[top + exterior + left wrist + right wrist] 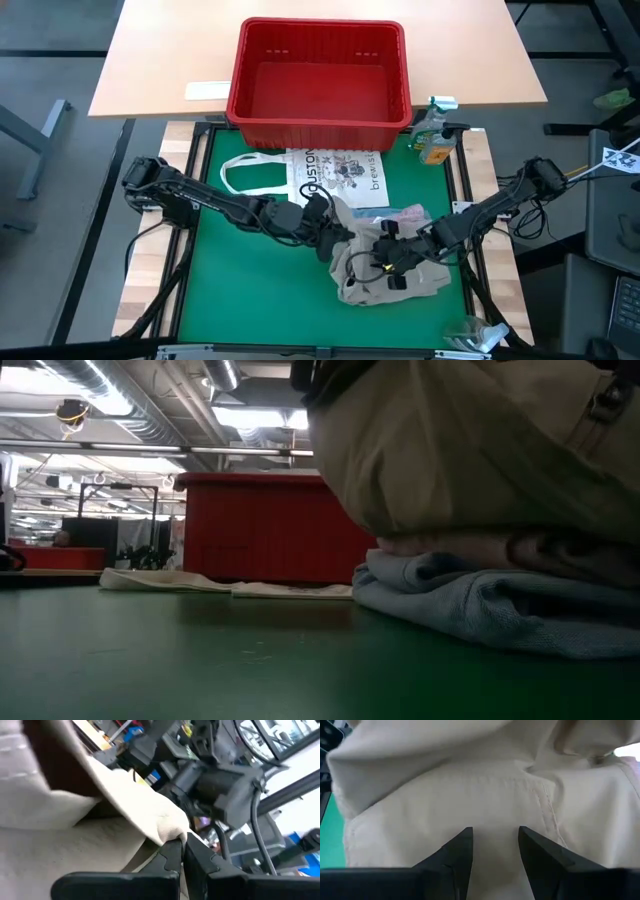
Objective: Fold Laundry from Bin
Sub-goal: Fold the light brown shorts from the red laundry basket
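- High view gives you the red bin (320,75) at the far edge of the green worktop (250,290), with no garment visible inside it.
- You have the khaki-grey garment (385,270) lying crumpled right of the mat's centre, with both arms reaching into it from either side.
- Your left tool (182,851) is pinched tight on a fold of that khaki-grey garment at its left edge; in the left wrist view the cloth bunches right at the closed fingertips (172,852).
- Your right tool (495,842) stands part open over the same garment; in the right wrist view its two fingers (462,847) are set apart with a stitched seam between them, and you cannot tell whether they press the cloth.
- Low view shows you a light blue piece (480,605) on the mat with a pale pink piece (500,548) on top, and the khaki cloth hanging above both.
- You also have a white tote bag (330,175) lying flat between the bin and the garment, and a spray bottle (433,135) beside the bin's right corner.
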Motion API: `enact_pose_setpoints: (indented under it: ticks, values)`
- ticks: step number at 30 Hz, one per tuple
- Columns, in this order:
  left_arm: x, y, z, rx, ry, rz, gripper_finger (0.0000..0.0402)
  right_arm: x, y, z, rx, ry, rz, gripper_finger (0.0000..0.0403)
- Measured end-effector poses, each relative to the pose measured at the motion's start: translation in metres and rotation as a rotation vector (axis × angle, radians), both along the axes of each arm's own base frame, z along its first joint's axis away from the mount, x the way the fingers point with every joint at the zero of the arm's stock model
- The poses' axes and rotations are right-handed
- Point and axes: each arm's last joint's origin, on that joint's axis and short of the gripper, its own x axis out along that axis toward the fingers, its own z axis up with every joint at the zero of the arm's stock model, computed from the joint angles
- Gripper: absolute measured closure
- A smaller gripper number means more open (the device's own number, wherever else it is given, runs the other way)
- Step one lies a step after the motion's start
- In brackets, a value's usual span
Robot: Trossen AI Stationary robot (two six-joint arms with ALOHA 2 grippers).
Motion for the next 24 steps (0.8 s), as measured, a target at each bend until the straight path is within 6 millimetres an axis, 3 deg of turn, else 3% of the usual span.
enact_pose_setpoints:
  ticks: [4, 9, 16, 24]
  values:
    - [0.000, 0.001, 0.000, 0.009, -0.002, 0.035, 0.0402, -0.002, -0.001, 0.008, -0.008, 0.013, 0.001, 0.0243]
    - [0.005, 0.001, -0.003, 0.005, -0.022, 0.038, 0.0402, -0.011, -0.006, 0.053, 0.002, -0.036, 0.002, 0.0243]
    - [0.022, 0.003, -0.015, 0.002, -0.111, 0.032, 0.0401, -0.039, -0.025, 0.106, -0.038, -0.106, -0.053, 0.0243]
    - [0.055, 0.006, -0.028, -0.008, -0.176, 0.000, 0.0402, -0.064, -0.042, 0.132, -0.074, -0.212, -0.131, 0.0243]
